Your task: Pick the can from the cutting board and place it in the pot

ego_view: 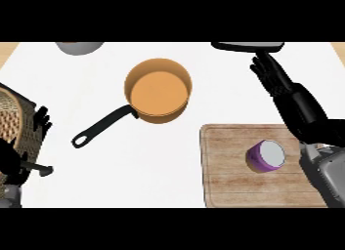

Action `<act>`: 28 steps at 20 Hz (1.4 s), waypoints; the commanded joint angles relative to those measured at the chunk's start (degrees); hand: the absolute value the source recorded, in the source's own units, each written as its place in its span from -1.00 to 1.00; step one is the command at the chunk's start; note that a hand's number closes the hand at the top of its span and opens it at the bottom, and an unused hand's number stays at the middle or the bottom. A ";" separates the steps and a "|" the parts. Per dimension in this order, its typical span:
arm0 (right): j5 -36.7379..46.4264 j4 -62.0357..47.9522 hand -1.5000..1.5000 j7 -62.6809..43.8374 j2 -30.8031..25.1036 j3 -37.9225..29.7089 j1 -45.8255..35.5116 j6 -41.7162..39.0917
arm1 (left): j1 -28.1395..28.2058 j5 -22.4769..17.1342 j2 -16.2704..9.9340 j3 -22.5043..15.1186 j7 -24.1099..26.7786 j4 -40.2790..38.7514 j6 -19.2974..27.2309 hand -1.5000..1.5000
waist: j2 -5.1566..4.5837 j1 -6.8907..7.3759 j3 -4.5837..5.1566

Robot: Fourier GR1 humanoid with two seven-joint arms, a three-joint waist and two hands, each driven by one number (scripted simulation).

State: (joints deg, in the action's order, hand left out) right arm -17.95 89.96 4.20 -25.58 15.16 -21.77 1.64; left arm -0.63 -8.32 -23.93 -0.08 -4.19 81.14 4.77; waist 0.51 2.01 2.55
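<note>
A purple can [266, 156] with a pale top stands on the wooden cutting board [229, 180] at the lower right. An orange pot [158, 91] with a long black handle sits in the middle of the white counter. My right hand [287, 95] is stretched out above the board's far right corner, fingers straight and open, up and to the right of the can and apart from it. My left hand [20, 146] shows at the left edge, fingers up and relaxed, holding nothing.
A woven basket [2, 117] lies at the left edge behind the left hand. A grey bowl [79, 47] sits at the top left. A dark flat object [247, 46] lies at the top right, just beyond the right hand's fingertips.
</note>
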 commanded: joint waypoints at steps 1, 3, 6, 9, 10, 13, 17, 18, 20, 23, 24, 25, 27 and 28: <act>0.73 0.88 1.00 -2.37 -2.43 1.87 0.11 -4.40 | 0.42 -0.49 2.65 -0.80 1.00 -0.48 -0.15 0.00 | -0.46 -1.81 -2.49; 2.45 0.63 1.00 -3.00 -2.22 7.47 3.76 -7.41 | -1.15 4.24 8.15 2.13 -3.70 1.95 -10.41 0.00 | -0.50 -2.45 -2.54; 0.88 1.66 1.00 -8.00 -8.01 11.04 6.47 -15.38 | -0.88 8.00 12.54 6.39 -1.59 0.42 -21.97 0.00 | -0.53 -4.19 -2.53; 16.12 3.02 -1.00 2.82 -8.24 1.13 3.59 5.61 | 3.79 13.00 16.70 15.00 3.00 -1.36 -31.40 0.00 | 0.28 -7.50 -2.94; 15.03 4.70 -1.00 6.47 -5.91 0.93 5.41 6.76 | 3.86 16.19 18.01 17.19 4.71 -1.84 -32.74 0.00 | 0.07 -7.77 -3.01; 8.95 7.33 -1.00 10.99 -0.59 -0.95 5.74 6.82 | 2.00 24.32 23.54 23.09 9.08 -2.67 -36.03 0.00 | -0.46 -7.30 -3.08; 8.90 11.99 -1.00 11.83 -2.90 -0.61 8.03 4.73 | 1.00 31.79 23.72 28.96 13.36 -3.91 -40.71 0.00 | -0.20 -8.08 -2.74; 9.15 12.19 -1.00 9.14 -4.83 0.00 7.50 3.12 | 0.97 33.35 23.73 28.82 15.26 -4.71 -40.58 0.00 | -0.31 -7.82 -2.49; 9.50 12.45 -1.00 4.50 -8.37 0.15 7.92 1.26 | 1.58 35.19 23.74 30.61 17.53 -5.10 -42.33 0.00 | -0.30 -7.79 -2.24; 10.55 12.82 -1.00 -1.23 -12.12 1.46 10.05 -0.53 | 2.46 39.12 23.75 32.61 21.28 -5.53 -43.46 0.00 | -0.31 -7.59 -2.04; 9.61 13.21 -1.00 -3.38 -12.72 1.07 9.12 -1.18 | 1.80 40.00 23.75 32.87 21.76 -5.15 -44.43 0.00 | -0.33 -7.11 -2.04; 8.93 13.21 -1.00 -3.86 -12.61 1.65 10.31 -1.76 | 1.44 40.23 23.74 33.19 22.53 -5.49 -44.58 0.00 | -0.42 -6.94 -2.11; 7.19 14.05 -1.00 -7.46 -13.32 1.62 10.54 -2.65 | 1.46 42.00 23.72 33.86 24.00 -5.29 -46.34 0.00 | -0.41 -6.25 -2.13; 6.63 13.66 -1.00 -9.28 -13.93 1.54 9.93 -3.27 | 0.53 42.55 23.70 34.47 23.98 -5.52 -46.01 0.00 | -0.61 -5.82 -2.07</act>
State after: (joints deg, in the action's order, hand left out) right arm -9.58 103.21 0.51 -37.48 16.39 -12.10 0.36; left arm 2.70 43.61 -4.88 35.69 27.39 83.82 -40.70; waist 0.59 -4.28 -2.81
